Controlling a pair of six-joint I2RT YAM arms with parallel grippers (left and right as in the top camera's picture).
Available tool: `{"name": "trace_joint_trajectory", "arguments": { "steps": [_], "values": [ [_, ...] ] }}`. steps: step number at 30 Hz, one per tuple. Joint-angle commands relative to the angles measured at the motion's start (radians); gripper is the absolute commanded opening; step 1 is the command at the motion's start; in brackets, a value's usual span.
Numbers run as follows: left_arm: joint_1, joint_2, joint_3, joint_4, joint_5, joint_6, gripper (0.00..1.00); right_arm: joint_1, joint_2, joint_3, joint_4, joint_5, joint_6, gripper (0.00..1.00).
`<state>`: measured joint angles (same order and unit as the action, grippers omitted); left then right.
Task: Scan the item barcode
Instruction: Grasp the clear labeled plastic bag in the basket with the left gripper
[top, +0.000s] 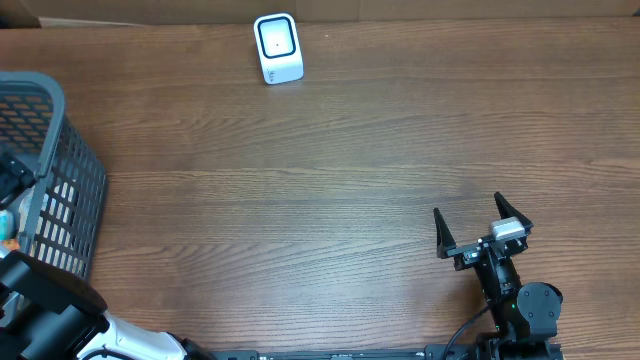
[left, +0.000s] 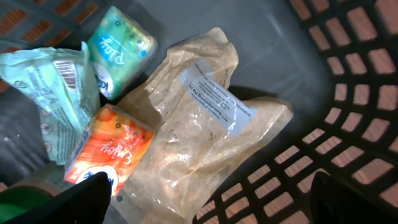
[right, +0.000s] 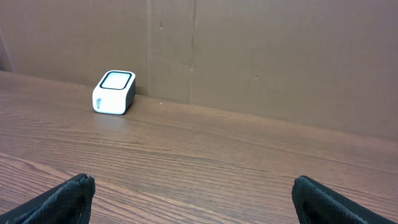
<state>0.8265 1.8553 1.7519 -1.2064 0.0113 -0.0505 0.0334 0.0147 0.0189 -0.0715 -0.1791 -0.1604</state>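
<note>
Left gripper (left: 214, 191) above clear pouch (left: 180, 140)

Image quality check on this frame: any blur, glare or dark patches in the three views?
Overhead: evenly lit and sharp, with the scanner crisp. Left wrist: soft overall, a faint sheen on the clear bag, and the left fingers dark and blurred in the bottom corners. Right wrist: dimmer and brownish, the scanner reasonably in focus, and the right fingers blurred too.

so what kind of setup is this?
Probably a mock checkout station in a lab: small white box-shaped barcode scanner on a brown wood-grain table, grey plastic lattice basket of packaged goods.
</note>
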Motion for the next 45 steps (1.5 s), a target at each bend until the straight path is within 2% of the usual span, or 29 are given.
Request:
{"name": "trace_joint_trajectory", "arguments": {
  "steps": [1,15,25,38,45],
  "values": [
    [-0.002,0.015,-0.04,0.022,0.008,0.03,0.9,-0.001,-0.012,-0.011,0.003,0.001,0.006,1.0],
    [-0.002,0.022,-0.218,0.188,0.075,0.141,0.89,-0.001,-0.012,-0.011,0.003,0.001,0.006,1.0],
    [-0.002,0.022,-0.276,0.263,0.066,0.142,0.83,-0.001,-0.012,-0.011,0.003,0.002,0.006,1.0],
    [-0.002,0.022,-0.366,0.35,0.067,0.153,0.87,-0.001,-0.012,-0.011,0.003,0.001,0.006,1.0],
    [-0.002,0.022,-0.412,0.405,0.057,0.153,0.82,-0.001,-0.012,-0.011,0.003,0.001,0.006,1.0]
  ]
}}
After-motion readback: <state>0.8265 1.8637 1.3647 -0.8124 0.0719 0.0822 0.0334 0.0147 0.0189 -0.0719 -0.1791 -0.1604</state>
